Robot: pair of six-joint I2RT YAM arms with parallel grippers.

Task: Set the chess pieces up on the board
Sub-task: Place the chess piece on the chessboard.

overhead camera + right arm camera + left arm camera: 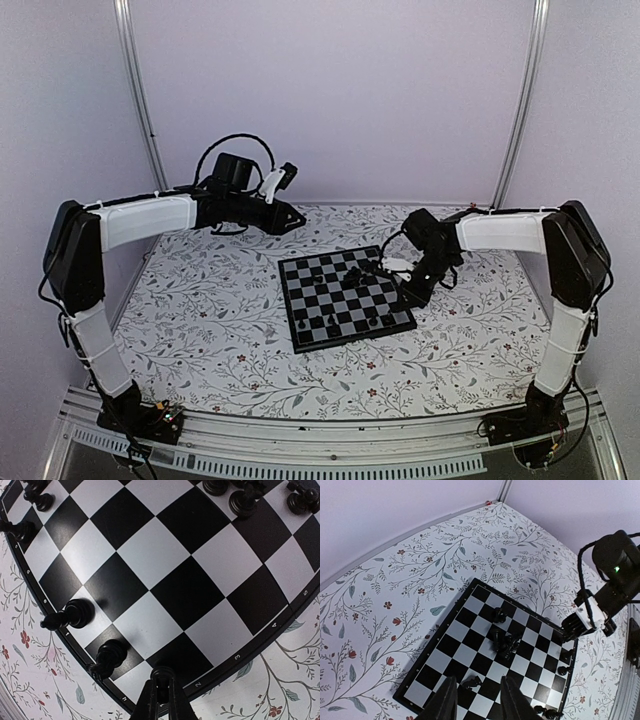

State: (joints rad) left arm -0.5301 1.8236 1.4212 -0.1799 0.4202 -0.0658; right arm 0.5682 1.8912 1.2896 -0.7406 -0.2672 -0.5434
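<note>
Black-and-grey checked chessboard [305, 290] lies beneath the right gripper [160, 676], chess pieces [70, 616] scattered over it.
Two pieces sit just left of its closed fingertips at the board's edge, a cluster [240, 500] well ahead; whether those jaws nip one I cannot tell. The left gripper [478, 678] hangs high above, jaws partly apart and empty, a toppled piece [470, 682] below it. The figures look light, hard, smooth and easily tipped: I would pinch each across its narrow stem, above the base.

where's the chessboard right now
In the top view the board lies flat on the floral table, slightly right of centre, with the right fingers at its right edge.
</note>
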